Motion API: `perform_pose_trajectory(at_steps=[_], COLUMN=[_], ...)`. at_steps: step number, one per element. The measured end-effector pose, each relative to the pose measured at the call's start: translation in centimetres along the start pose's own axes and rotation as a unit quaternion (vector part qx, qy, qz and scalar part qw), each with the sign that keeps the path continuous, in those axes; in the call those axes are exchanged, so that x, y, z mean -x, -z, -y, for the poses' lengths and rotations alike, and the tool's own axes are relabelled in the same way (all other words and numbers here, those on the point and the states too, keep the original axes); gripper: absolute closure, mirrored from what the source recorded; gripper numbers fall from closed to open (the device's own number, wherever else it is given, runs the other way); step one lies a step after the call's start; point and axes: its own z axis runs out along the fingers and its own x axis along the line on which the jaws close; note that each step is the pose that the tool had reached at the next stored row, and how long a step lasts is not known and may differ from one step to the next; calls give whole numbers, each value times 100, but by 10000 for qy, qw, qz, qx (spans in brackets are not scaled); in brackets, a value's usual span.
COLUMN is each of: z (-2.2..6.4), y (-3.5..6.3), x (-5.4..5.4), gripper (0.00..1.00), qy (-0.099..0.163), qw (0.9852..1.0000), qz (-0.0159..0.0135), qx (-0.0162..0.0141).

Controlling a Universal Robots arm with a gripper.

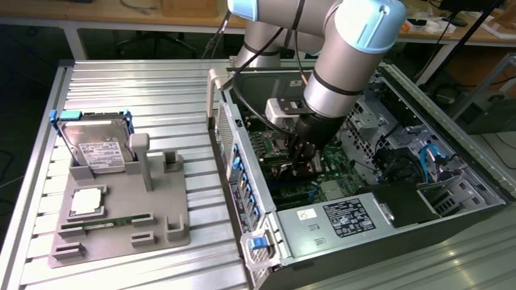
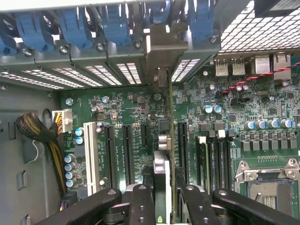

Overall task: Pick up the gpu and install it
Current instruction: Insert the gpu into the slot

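The gpu (image 2: 161, 140) appears edge-on in the wrist view, a thin card standing over the green motherboard (image 2: 122, 112) between two long black expansion slots. Its pale metal bracket (image 2: 161, 51) reaches the row of slot covers at the case's rear wall. My gripper (image 2: 164, 204) is shut on the card, with black fingers (image 2: 140, 201) on either side of it. In the exterior view my gripper (image 1: 300, 158) is deep inside the open computer case (image 1: 347, 217), with the dark gpu (image 1: 292, 174) below it, close to the board. Whether the card sits in a slot I cannot tell.
Blue latches (image 2: 115, 23) line the case's rear wall. A yellow-black cable bundle (image 2: 40, 133) and an open CPU socket (image 2: 267, 187) flank the slots. On the exterior view's left, a grey holder (image 1: 121, 211) carries a hard drive (image 1: 95, 142), a processor (image 1: 86, 201) and a memory stick (image 1: 105, 223).
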Motion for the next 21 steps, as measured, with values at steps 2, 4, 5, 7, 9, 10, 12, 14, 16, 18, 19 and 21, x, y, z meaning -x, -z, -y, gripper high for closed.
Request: perform_pose_trajectory(at_steps=[2, 4, 5, 7, 9, 10, 12, 14, 16, 18, 19, 21], z=[0, 0, 0, 0, -2, -1, -1, -1, -1, -1, 0, 0], y=[0, 1, 1, 4, 16, 17, 17, 17, 16, 15, 15, 15], x=[-2, -2, -3, -3, -5, -4, -3, -3, -3, -3, -2, 2], gripper=[73, 73, 73, 73, 73, 73, 73, 73, 73, 73, 73, 73], qy=[-1, -1, -1, -1, -2, -2, -1, -1, -1, -1, -1, 0], qw=[10000, 10000, 10000, 10000, 10000, 10000, 10000, 10000, 10000, 10000, 10000, 10000], qz=[0, -1, 0, 2, -5, -2, -1, -1, -1, -1, 0, 0], qx=[0, 1, 0, 0, 4, 2, 0, 1, 1, 1, 1, 0])
